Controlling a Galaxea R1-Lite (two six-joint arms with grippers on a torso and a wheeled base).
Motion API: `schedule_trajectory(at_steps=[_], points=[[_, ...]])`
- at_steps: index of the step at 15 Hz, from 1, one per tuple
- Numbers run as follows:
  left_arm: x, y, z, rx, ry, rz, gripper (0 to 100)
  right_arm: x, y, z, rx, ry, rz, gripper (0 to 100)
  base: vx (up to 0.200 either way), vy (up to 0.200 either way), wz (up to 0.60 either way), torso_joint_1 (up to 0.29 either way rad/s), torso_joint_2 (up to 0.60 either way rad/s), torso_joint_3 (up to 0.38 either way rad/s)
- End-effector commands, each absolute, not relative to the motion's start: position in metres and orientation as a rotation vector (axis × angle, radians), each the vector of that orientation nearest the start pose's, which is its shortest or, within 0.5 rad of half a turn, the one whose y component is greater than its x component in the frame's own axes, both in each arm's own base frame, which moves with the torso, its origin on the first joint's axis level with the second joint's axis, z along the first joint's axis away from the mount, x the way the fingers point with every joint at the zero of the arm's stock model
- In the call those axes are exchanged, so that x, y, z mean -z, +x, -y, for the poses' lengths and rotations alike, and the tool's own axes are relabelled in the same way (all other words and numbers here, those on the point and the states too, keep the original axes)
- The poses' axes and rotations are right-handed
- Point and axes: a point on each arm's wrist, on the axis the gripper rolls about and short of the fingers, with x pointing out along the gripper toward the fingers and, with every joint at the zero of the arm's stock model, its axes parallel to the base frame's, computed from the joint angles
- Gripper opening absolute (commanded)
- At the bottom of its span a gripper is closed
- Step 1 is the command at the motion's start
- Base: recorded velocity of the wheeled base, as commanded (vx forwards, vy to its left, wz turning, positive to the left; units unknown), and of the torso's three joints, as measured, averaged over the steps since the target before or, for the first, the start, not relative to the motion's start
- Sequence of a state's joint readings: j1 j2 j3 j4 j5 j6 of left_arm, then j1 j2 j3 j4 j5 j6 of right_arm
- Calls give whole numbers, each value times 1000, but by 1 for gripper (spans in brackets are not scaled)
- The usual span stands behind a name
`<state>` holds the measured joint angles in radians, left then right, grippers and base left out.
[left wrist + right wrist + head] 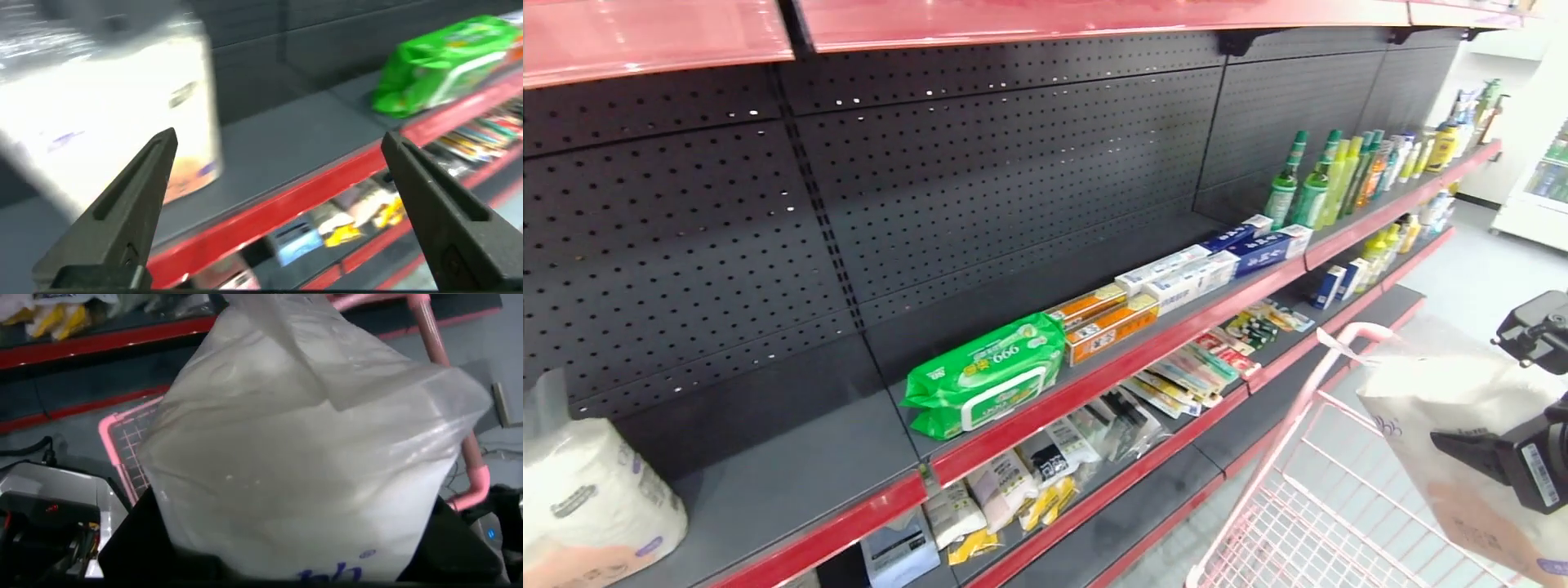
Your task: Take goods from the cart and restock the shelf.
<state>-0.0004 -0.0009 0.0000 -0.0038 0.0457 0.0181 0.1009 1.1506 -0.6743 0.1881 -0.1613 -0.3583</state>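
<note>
A white paper-roll pack (592, 506) stands on the black shelf (792, 457) at the far left. My left gripper (278, 212) is open just in front of that pack (122, 106), its fingers (122, 212) wide apart with nothing between them. At the right, my right gripper (1499, 461) is shut on a second white paper pack in a clear bag (1454, 416), held above the pink wire cart (1307, 506). In the right wrist view this pack (302, 457) sits between the dark fingers (135, 543), with the cart's pink rim (433, 343) below it.
A green wet-wipe pack (988, 371) lies mid-shelf, then orange boxes (1107, 322), white and blue boxes (1217, 261) and green bottles (1307, 184) to the right. Lower shelves hold small packets (1045, 474). Bare shelf lies between the left pack and the wipes.
</note>
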Motion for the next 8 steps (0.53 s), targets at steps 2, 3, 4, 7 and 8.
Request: schedule_trajectory(at_steps=[2,3,4,7,8], points=[[-76,-23,-1,-46,18,4,100,-200,148,-11,-60,-431,-650,0,0,0,600,-2,2,0],[-76,-23,-1,-46,18,4,100,-201,147,-11,-60,-431,-648,0,0,0,600,7,-2,2],[-76,-23,-1,-46,18,4,100,-201,147,-11,-59,-430,-644,0,0,0,600,7,-2,7],[-76,-23,-1,-46,18,4,100,-202,146,-11,-58,-428,-641,0,0,0,600,1,4,2],[-76,-23,-1,-46,18,4,100,-203,145,-11,-57,-428,-633,0,0,0,600,2,2,2]])
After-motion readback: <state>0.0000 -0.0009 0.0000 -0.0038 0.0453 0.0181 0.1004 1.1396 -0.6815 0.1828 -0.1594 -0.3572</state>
